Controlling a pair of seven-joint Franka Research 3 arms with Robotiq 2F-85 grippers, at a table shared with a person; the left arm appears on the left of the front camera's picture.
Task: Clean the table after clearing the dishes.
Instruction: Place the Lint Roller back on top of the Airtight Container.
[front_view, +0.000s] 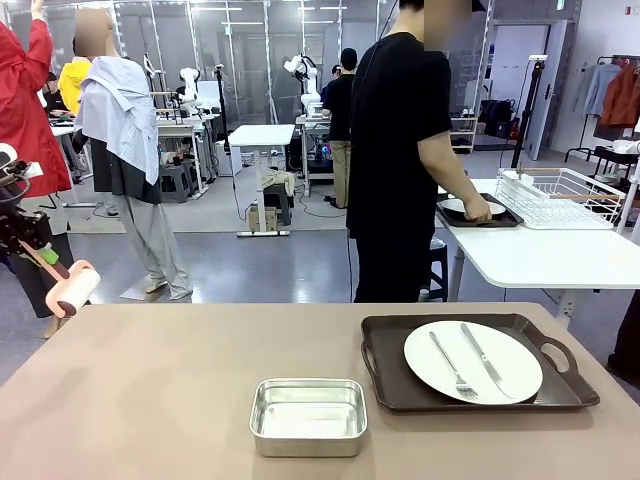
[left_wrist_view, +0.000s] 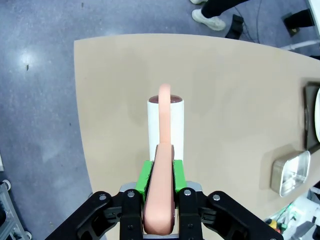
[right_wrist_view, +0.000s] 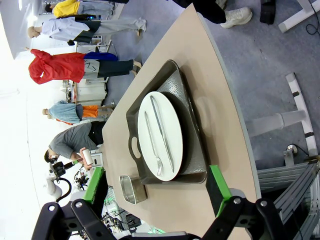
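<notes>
The left gripper (left_wrist_view: 161, 176) is seen pressed together on the pink handle (left_wrist_view: 161, 205) of a white roller (left_wrist_view: 166, 127), and the roller is held above the table (left_wrist_view: 225, 90), near its edge. The roller does not touch the top. The right gripper (right_wrist_view: 156, 184) is spread wide with nothing between its pads and is held above the near side of the table.

Farther out, one dark tray (front_view: 395, 385) lies on the table with a white plate (front_view: 473, 361), a fork (front_view: 452, 367) and a knife (front_view: 487, 362) on it. A small steel pan (front_view: 308, 415) stands just beside this tray. At the white table (front_view: 530, 255) behind, another tray (front_view: 448, 214) lies under a person's hand (front_view: 477, 210).

The clearing is judged to be half done. If rolling is started now, the pan or the tray could be struck and pushed. The thin handle could also be turned in the pinch when the roller is pressed down.
</notes>
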